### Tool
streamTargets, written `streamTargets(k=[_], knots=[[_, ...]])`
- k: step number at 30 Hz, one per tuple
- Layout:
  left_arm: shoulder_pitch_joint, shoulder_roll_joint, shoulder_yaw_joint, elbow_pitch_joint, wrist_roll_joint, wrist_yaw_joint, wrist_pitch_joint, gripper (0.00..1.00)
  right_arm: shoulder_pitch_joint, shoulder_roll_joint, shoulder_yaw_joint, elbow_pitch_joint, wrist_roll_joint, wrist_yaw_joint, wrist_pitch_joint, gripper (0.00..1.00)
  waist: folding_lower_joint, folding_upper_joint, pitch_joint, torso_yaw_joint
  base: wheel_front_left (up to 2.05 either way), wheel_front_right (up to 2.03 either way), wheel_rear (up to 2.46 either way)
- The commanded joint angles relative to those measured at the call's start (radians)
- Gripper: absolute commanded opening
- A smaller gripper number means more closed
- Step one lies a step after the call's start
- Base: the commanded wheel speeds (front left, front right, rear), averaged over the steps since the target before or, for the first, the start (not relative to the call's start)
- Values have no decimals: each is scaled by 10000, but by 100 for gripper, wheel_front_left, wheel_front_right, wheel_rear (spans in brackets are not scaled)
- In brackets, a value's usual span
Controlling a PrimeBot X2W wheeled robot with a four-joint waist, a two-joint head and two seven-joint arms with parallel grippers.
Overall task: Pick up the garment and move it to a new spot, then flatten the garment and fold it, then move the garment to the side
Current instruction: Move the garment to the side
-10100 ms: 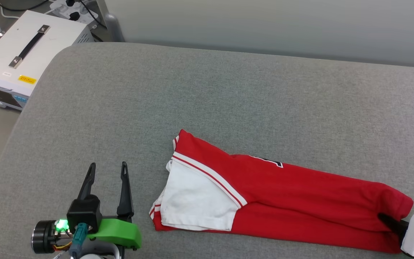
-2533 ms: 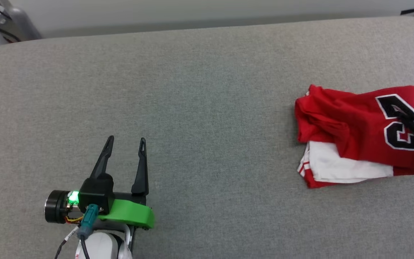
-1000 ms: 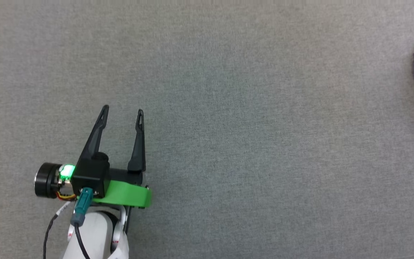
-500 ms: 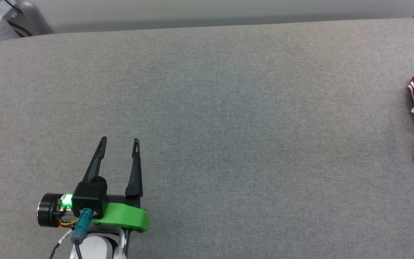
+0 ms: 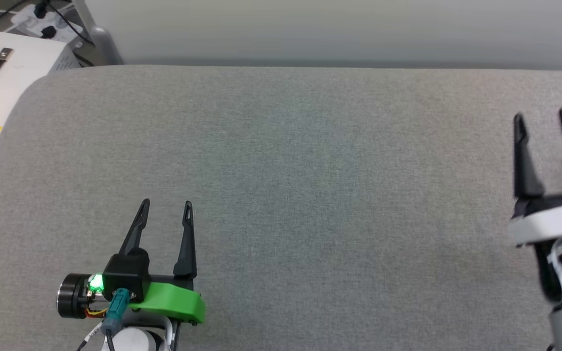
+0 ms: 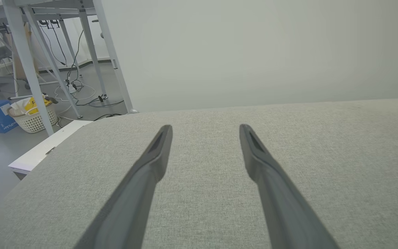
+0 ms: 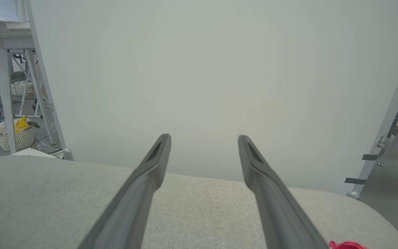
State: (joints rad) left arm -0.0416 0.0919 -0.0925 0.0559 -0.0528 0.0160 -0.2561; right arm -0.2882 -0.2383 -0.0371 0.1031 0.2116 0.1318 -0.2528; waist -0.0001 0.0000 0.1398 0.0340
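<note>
The garment (image 7: 346, 245), only a red scrap showing near the table's (image 5: 281, 161) right edge beside the right hand (image 5: 540, 115), seems set aside, so that wide, empty hand, like the equally wide left hand (image 5: 166, 202), should lift clear without snagging the fold.

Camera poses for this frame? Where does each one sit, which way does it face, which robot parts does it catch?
Head view: on the head, looking forward and down at the grey padded surface; left gripper and right gripper, both open.
Left wrist view: on the left wrist, looking along its fingers toward the wall.
Right wrist view: likewise along the right fingers; garment scrap at bottom right.
Shared: both wrist views catch the white basket.
</note>
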Motion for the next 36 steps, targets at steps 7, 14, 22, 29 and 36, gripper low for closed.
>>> streamTargets(k=[7,14,22,29,36], knots=[[306,-115,78,149,-134,-61,-57,100,1520,975,200,-131,-411,-11,-86,100,1,0,-665,305,0,0,0],[601,-167,141,162,-197,-110,-57,100,2638,1480,224,-385,-365,-11,-88,100,1,0,-954,359,0,0,0],[833,-206,187,92,-309,-299,-57,100,3553,1699,253,-767,-402,-11,-88,100,1,0,-1176,345,0,0,0],[1021,-259,191,88,-389,-390,-57,100,3980,1803,317,-809,-386,-11,-89,100,1,0,-1323,278,0,0,0],[1131,-282,232,99,-380,-440,-57,100,4124,1845,418,-786,-382,-11,-89,100,1,0,-1407,222,0,0,0]])
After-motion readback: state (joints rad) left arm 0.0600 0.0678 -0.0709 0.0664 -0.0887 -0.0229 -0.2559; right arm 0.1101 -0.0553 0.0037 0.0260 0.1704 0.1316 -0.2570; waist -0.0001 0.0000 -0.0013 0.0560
